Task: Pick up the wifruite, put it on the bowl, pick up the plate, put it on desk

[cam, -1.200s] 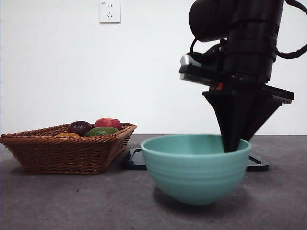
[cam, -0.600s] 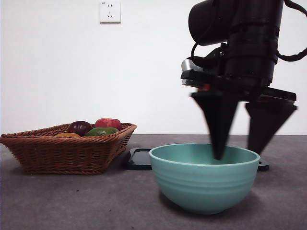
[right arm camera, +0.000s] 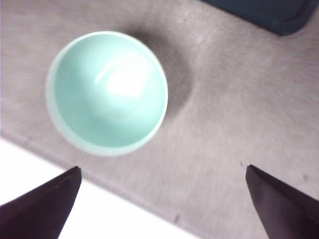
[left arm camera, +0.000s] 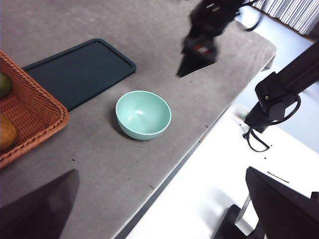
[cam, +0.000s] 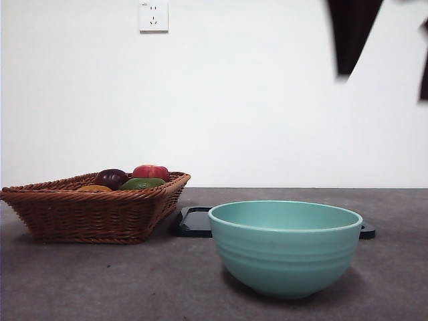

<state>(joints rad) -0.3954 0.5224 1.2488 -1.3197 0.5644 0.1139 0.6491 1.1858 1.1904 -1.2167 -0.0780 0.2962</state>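
Note:
The teal bowl point(cam: 285, 247) point(left arm camera: 143, 114) point(right arm camera: 107, 92) stands empty on the grey desk point(cam: 100, 281), just in front of the black tray. High above it hangs my right gripper point(cam: 384, 87) point(right arm camera: 163, 169), open and empty; it shows blurred in the left wrist view point(left arm camera: 199, 50). The wifruite point(cam: 93, 188) point(left arm camera: 6, 132) lies in the wicker basket among other fruit. My left gripper point(left arm camera: 162, 172) is open and empty, high over the desk's near edge.
The wicker basket point(cam: 87, 214) point(left arm camera: 30, 114) sits at the left with a purple, a red and a green fruit. The black tray point(cam: 194, 222) point(left arm camera: 79, 72) point(right arm camera: 269, 12) lies flat behind the bowl. The desk edge point(left arm camera: 209, 134) runs close to the bowl.
The right gripper set the bowl down slightly to the right, opened off its rim, then rose almost out of the front view. The bowl now stands alone.

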